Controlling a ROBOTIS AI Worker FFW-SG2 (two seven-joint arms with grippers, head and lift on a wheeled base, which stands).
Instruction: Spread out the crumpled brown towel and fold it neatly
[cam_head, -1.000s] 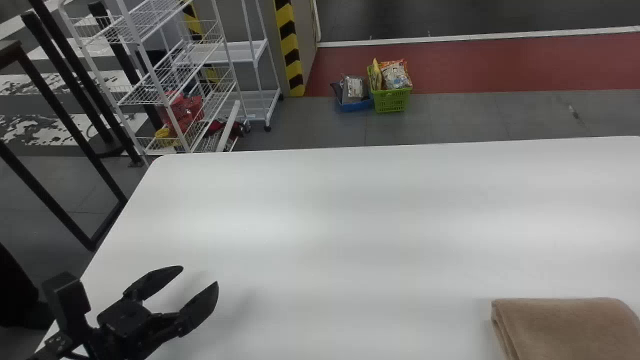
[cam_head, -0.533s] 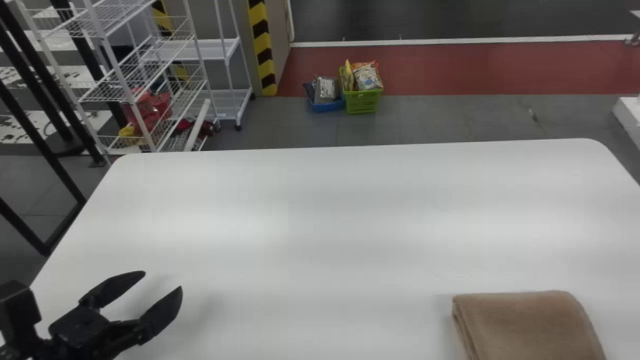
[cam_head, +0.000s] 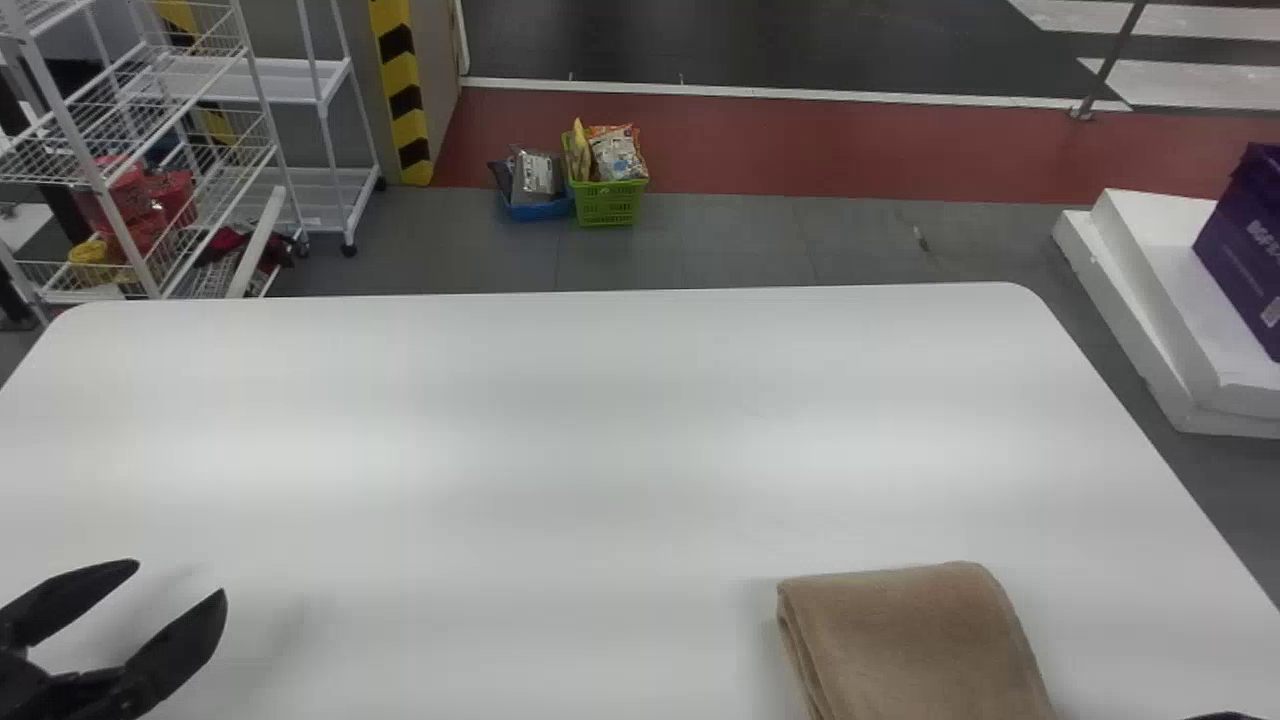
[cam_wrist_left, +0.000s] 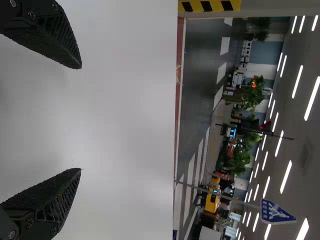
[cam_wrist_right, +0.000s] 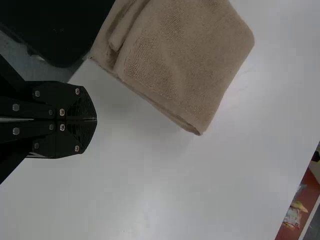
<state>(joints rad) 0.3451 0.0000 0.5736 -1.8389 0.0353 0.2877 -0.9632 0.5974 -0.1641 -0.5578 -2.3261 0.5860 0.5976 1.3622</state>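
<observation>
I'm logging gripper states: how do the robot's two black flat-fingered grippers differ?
The left gripper stands open; the right gripper is shut. The left one is left of the folded brown towel, the right one to its right. Both are black and hold nothing.

Towel (cam_head: 915, 640) and, probably, right tool (cam_head: 1225, 716) cut off at head view's bottom

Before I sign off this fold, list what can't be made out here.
- Towel, near end, head view: cut off by the bottom edge.
- Its inner layers, right wrist view: hidden under the top one.
- Left end effector, rear part, head view: cut off by the picture's edge.
- Dark sliver, lower right, head view: mostly cut off by the bottom edge.
- Green basket, inside, head view: packets hide it.
</observation>
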